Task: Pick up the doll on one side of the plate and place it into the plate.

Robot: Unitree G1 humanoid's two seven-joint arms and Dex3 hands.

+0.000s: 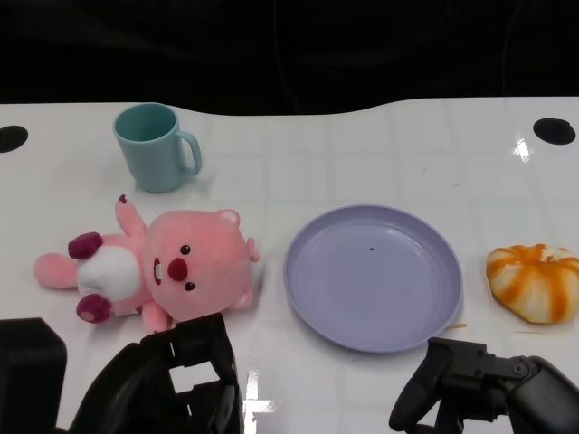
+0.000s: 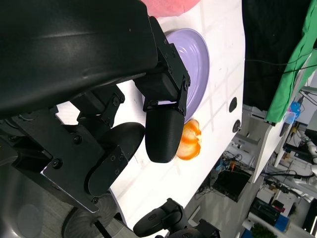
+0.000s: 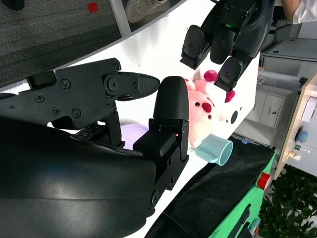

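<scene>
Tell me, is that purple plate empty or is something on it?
Empty. The plate shows only bare purple surface with a tiny dark speck; the pink doll lies on the table beside it.

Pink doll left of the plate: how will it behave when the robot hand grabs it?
The pink doll looks plush, so probably soft and light; fingers should sink in rather than slip. Its limbs are splayed out and may flop or dangle when lifted. It lies flat on the table, so it is unlikely to roll. The left robot hand is nearest.

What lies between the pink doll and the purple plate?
Nothing: the head view shows only bare white table between the pink doll and the purple plate.
</scene>
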